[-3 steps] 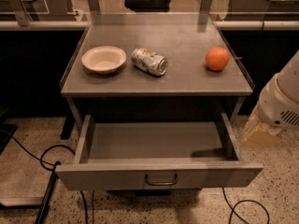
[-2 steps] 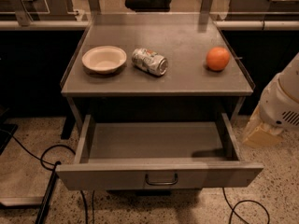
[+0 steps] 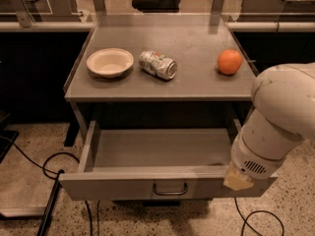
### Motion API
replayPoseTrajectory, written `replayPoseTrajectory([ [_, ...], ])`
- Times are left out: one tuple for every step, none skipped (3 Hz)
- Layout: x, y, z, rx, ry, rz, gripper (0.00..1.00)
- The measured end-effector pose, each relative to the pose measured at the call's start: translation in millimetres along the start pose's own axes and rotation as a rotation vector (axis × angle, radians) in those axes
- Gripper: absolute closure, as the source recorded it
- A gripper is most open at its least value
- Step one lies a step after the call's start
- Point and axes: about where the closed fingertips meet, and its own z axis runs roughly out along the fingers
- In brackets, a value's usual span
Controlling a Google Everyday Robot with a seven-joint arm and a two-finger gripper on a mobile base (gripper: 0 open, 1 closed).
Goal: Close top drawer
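The top drawer is pulled wide open under the grey cabinet top, and its inside shows nothing in it. Its flat front panel faces me, with a small dark loop handle at the centre. My white arm reaches in from the right. Its lower end, where my gripper sits, overlaps the right end of the drawer's front panel. The arm hides the drawer's right front corner.
On the cabinet top stand a white bowl at the left, a crushed can lying in the middle and an orange at the right. Black cables run over the speckled floor at the left and lower right.
My arm has moved down and to the left, from beside the drawer's right side to over the right end of its front panel. The drawer stands as open as before.
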Motion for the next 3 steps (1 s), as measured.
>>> replayPoseTrajectory([
  [0.0,0.0,0.0,0.0,0.0,0.0,1.0],
  [2.7,7.2,35.4,-0.065,0.031,0.03,1.0],
  [10.0,6.4,82.1,-0.079,0.07,0.067,1.0],
])
